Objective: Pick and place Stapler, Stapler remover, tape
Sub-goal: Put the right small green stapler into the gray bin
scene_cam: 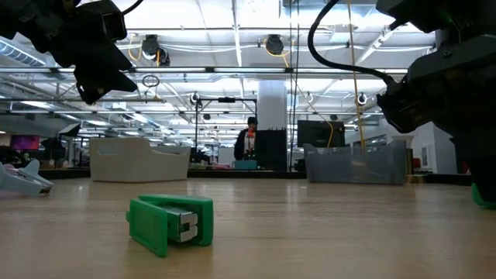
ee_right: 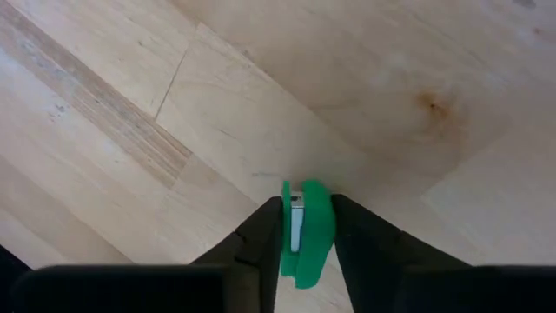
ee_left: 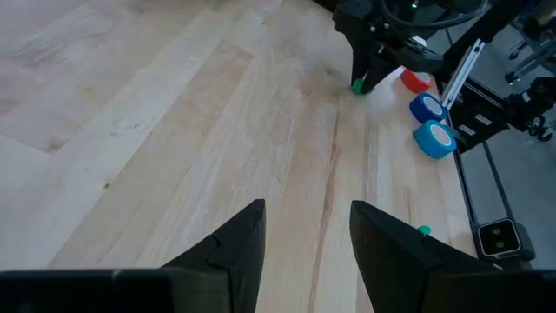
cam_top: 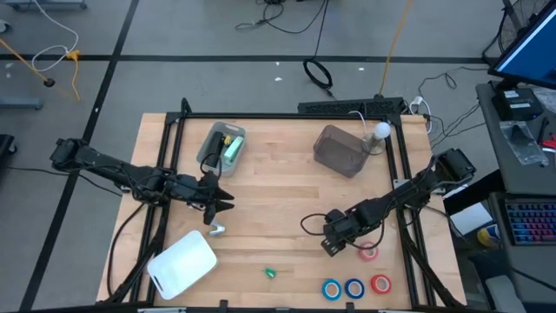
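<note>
Counter is pale butcher-block wood w/ visible grain and plank seams, framed by black rails; grey floor w/ cables around it. Low view looks into a big open workspace w/ ceiling strip lights; a person stands far back.

Right gripper is down at the counter, its dark fingers pinched narrow around a small green plastic staple remover, metal insert showing between them. Just beside it lies a red tape roll; nearer the counter edge sit two blue rolls and another red roll, all flat rings w/ pale centres.

Left gripper hovers over bare wood, fingers partly apart, holding nothing. A second green staple remover lies well apart from both grippers. A clear bin w/ green stapler, grey bin, white lid also sit here. No readable writing.
</note>
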Controlling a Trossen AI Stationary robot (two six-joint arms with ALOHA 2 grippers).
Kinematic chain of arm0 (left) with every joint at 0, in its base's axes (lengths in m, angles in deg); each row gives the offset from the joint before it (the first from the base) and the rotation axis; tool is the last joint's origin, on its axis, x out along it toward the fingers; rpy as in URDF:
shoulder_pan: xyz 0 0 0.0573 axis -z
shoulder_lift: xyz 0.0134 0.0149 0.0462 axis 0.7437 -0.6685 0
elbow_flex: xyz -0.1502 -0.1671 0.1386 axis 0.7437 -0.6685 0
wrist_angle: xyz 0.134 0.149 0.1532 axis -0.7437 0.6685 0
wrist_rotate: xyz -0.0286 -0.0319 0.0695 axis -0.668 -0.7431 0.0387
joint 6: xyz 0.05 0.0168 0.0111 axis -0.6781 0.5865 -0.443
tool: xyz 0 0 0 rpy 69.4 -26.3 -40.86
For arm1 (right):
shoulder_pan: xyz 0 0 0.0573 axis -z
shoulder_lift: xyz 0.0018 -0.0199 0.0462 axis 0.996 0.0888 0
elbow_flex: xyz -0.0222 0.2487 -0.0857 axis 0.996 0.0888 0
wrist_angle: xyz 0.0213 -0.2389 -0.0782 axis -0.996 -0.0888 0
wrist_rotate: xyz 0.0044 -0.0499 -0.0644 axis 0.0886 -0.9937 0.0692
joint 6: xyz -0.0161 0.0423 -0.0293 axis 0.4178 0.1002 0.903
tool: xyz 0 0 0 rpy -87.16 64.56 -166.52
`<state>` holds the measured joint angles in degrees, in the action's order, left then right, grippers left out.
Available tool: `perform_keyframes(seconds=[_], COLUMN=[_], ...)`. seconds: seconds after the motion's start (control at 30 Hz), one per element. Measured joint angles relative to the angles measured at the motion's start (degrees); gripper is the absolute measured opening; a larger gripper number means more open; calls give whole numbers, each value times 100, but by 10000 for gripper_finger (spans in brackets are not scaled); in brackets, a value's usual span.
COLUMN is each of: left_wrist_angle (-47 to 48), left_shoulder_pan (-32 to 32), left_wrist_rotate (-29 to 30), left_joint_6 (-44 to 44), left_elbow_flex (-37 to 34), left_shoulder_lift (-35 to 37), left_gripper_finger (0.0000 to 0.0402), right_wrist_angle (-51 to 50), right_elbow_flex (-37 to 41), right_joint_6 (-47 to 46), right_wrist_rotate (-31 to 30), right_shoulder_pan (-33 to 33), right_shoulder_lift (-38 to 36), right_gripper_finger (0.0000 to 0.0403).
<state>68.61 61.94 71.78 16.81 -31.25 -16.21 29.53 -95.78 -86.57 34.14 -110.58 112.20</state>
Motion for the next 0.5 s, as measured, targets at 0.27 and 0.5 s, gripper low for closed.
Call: perform_keyframes(seconds=[0.27,0.5], left_wrist_angle=[-19,-579], left_shoulder_pan=[0,0], left_wrist_rotate=[0,-4], left_joint_6=[2,116], left_elbow_flex=[0,0], left_shoulder_lift=[0,2], left_gripper_finger=[168,168], right_wrist_angle=[68,662], right_elbow_flex=[10,31], right_joint_6=[2,-8], right_wrist_rotate=[-172,-477], right_shoulder_pan=[84,263], right_shoulder_lift=[-468,-665], right_gripper_finger=[62,70])
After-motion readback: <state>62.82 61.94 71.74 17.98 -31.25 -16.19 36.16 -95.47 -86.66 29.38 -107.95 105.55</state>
